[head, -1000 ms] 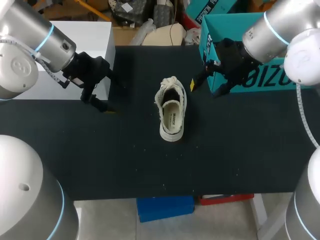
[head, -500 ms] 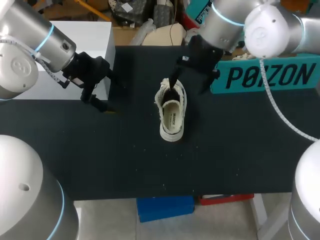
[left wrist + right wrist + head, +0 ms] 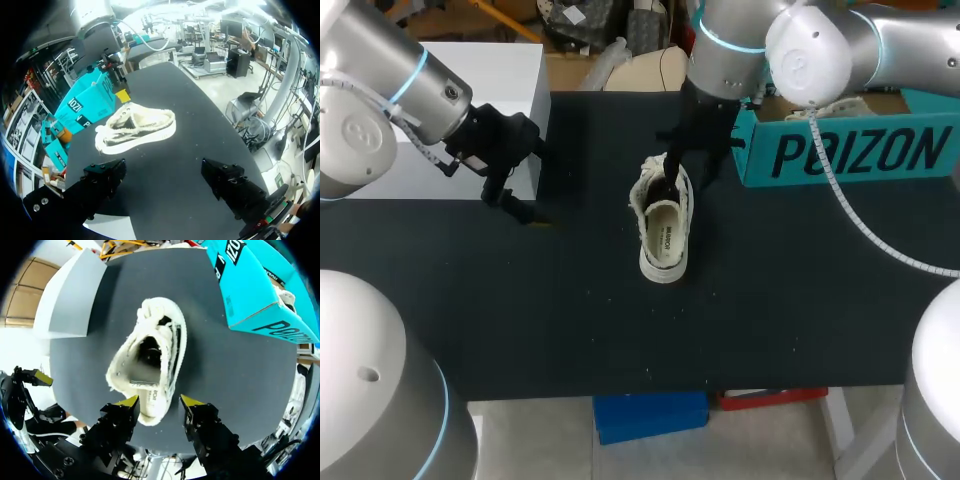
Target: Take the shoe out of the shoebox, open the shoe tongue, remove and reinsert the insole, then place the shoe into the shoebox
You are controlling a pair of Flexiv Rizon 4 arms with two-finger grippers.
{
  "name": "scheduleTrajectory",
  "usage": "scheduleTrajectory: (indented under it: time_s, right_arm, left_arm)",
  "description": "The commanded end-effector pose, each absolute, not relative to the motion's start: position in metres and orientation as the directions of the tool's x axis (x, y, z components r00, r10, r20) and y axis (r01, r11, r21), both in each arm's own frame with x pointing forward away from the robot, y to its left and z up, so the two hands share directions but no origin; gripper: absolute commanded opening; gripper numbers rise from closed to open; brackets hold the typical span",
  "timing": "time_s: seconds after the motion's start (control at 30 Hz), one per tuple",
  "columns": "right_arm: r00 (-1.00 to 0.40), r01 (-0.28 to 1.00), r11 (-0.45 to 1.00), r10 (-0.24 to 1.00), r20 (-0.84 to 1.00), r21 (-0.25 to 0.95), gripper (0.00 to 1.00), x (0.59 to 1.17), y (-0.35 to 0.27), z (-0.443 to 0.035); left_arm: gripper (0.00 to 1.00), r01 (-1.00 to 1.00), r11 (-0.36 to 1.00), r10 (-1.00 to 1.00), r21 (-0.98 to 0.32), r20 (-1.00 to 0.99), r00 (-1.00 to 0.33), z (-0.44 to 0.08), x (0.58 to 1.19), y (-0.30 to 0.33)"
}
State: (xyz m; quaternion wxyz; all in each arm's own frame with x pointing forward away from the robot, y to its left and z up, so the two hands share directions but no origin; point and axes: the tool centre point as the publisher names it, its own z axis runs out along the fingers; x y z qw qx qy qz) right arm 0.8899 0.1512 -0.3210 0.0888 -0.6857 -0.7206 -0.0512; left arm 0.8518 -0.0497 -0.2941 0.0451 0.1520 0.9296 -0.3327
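A cream knit shoe (image 3: 663,225) lies on the black table (image 3: 790,300), opening up and heel toward the front edge. The insole (image 3: 663,240) sits inside it. My right gripper (image 3: 672,165) is over the shoe's laced end in the head view. In the right wrist view its gripper (image 3: 161,401) stands open, and the shoe's (image 3: 150,360) heel end shows between the yellow tips, with a gap only on the right. My left gripper (image 3: 542,188) is open at the table's left, empty. In the left wrist view the shoe (image 3: 135,131) lies well ahead of that gripper (image 3: 167,182). The teal shoebox (image 3: 840,150) stands at the back right.
A white box (image 3: 470,110) stands at the back left, close behind my left gripper. The teal shoebox (image 3: 255,285) is just beside the shoe's toe end, on the right. Bare black tabletop stretches in front of the shoe.
My right arm swung left from the shoebox to over the shoe, and its fingers have drawn closer together. The shoe and my left arm have not moved.
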Motion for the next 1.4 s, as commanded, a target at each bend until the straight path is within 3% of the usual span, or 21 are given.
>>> scheduleTrajectory:
  time_s: [0.03,1.13,1.27,1.37,1.4]
  right_arm:
    - [-0.041,0.997,0.053,0.980,0.196,-0.056,0.47,0.897,0.148,-0.332]
    - [-0.014,0.996,0.028,0.984,0.175,-0.080,0.35,0.905,0.151,-0.424]
    - [0.001,0.996,0.014,0.986,0.165,-0.089,0.24,0.905,0.148,-0.427]
    - [0.009,0.995,0.006,0.988,0.156,-0.099,0.00,0.905,0.148,-0.428]
    - [0.011,0.995,0.004,0.988,0.155,-0.099,0.00,0.905,0.148,-0.428]
  left_arm:
    - [1.00,0.314,0.733,0.251,-0.604,-0.188,-0.949,-0.295,0.851,-0.050]
    - [1.00,0.314,0.733,0.251,-0.604,-0.188,-0.949,-0.295,0.851,-0.050]
    - [1.00,0.314,0.733,0.251,-0.604,-0.188,-0.949,-0.295,0.851,-0.050]
    - [1.00,0.314,0.733,0.251,-0.604,-0.188,-0.949,-0.295,0.851,-0.050]
    - [1.00,0.314,0.733,0.251,-0.604,-0.188,-0.949,-0.295,0.851,-0.050]
